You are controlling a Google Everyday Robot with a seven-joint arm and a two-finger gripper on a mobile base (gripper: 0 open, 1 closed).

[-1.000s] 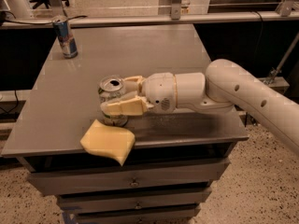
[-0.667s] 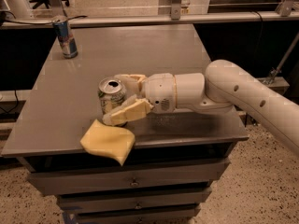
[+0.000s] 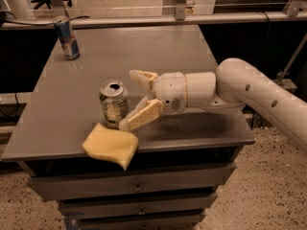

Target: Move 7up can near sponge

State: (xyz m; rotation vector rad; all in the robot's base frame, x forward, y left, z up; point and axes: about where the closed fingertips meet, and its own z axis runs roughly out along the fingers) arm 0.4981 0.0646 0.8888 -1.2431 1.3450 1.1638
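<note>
- Gripper [image 3: 128,99] position, camera view?
- Over the front half of the worktop [image 3: 144,47], about midway between left and right. The arm [image 3: 259,92] comes in from the right edge, lying low and roughly level.
- Fingers?
- Spread wide, pinching nothing. The far finger [image 3: 143,76] points left, only slightly towards the back edge. The near finger [image 3: 141,115] angles down towards the front edge.
- 7up can [image 3: 113,104]?
- Upright on the worktop near the front edge, left of centre, with its opened top showing. It stands at the mouth of the spread fingers, just left of the tips. The near fingertip ends right beside the can's lower right side. Cannot tell if they touch.
- Sponge [image 3: 111,144]?
- At the front edge, directly in front of the can. Its back edge meets the can's base, so they touch or nearly do. Its front corner overhangs the worktop edge.
- Anything else on top?
- A blue-and-silver can [image 3: 67,37] stands upright near the back-left corner, well apart from the rest.
- Below the worktop?
- Drawers [image 3: 139,186] below the front edge.
</note>
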